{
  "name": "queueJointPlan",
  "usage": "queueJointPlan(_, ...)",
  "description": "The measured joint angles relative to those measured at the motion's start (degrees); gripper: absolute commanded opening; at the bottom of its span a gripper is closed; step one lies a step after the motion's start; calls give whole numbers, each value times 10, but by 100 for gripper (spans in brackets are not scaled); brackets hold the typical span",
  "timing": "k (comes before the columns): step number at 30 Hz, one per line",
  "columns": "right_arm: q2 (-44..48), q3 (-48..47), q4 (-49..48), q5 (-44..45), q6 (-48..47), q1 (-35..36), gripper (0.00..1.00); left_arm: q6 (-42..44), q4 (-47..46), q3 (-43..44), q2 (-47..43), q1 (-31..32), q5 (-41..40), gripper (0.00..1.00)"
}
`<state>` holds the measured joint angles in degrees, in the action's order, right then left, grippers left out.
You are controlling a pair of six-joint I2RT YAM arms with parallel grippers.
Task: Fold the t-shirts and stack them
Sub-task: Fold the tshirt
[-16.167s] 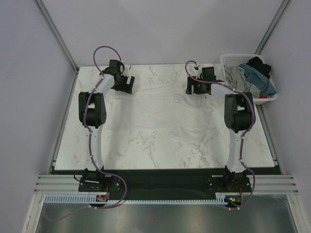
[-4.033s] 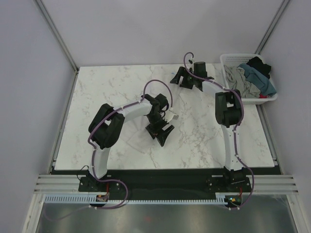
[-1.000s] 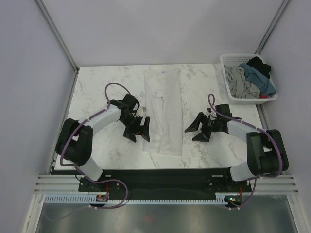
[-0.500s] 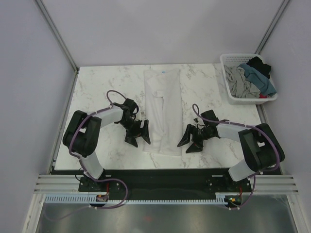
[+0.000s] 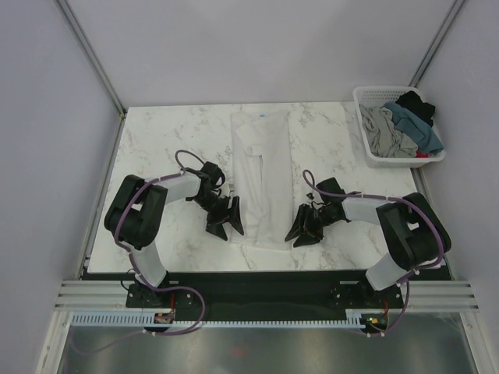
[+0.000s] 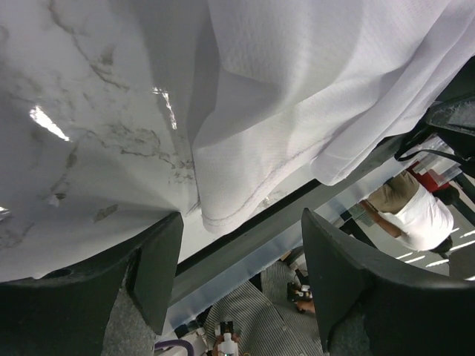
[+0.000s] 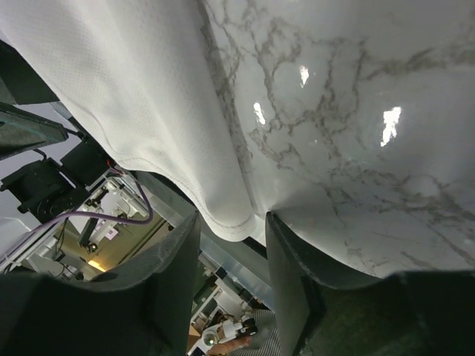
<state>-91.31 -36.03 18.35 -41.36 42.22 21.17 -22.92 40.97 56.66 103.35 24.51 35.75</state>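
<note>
L claw (image 5: 226, 222): jaws apart, nothing gripped, at near-L hem corner. Item: long-folded plain white fabric t-shirt (image 5: 261, 167), mid marble worktop (image 5: 156, 148), hem nearest. R claw (image 5: 301, 227): likewise apart, near-R corner. Tip: pinch both corners level, all layers, before lifting.

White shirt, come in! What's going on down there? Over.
Left gripper open at near-left hem corner. Right gripper open at near-right corner. White t-shirt folded into long strip, lying flat. Nothing in the way.

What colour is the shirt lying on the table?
The shirt is plain white, seen best from the top camera.
</note>
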Motion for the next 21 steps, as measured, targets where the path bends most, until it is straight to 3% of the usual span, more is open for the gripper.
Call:
queueJointPlan(5, -7, 0, -2, 1, 1, 8, 41, -5, -6, -7, 0, 11, 9, 71)
queueJointPlan(14, -14, 0, -17, 0, 7, 25, 38, -7, -16, -14, 1, 23, 7, 56)
queueJointPlan(19, -21, 0, -24, 0, 7, 26, 23, -7, -27, -14, 3, 24, 2, 44)
queueJointPlan(20, -24, 0, -27, 1, 8, 26, 20, -7, -29, -14, 5, 24, 2, 35)
queueJointPlan(21, -26, 0, -30, 1, 9, 26, 15, -9, -30, -14, 5, 24, 2, 32)
